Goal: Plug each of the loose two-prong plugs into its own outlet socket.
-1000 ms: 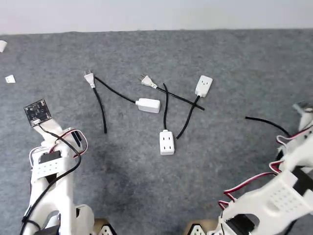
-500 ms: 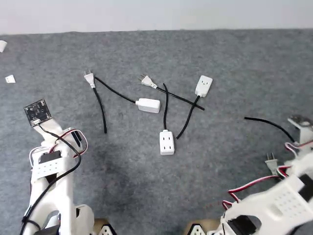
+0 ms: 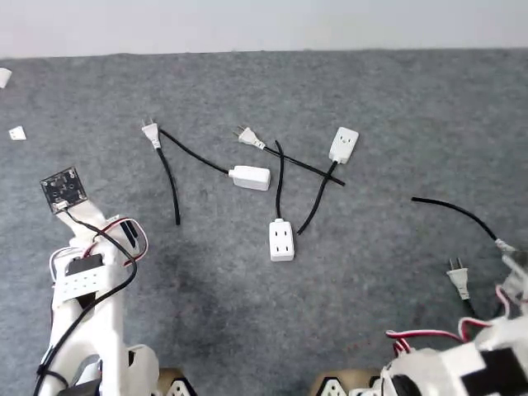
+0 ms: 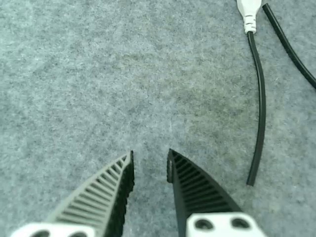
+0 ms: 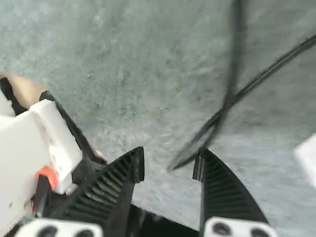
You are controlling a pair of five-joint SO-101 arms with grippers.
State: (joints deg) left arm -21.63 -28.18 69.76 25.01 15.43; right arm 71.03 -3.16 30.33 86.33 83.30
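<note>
Grey felt covers the worktop. The left plug and the middle plug lie near the far side, close to 3 white sockets with black cords. The 3rd plug lies well apart, near the right arm. The left jaws are a little open over bare felt, holding nothing. The right jaws are open and empty too.
</note>
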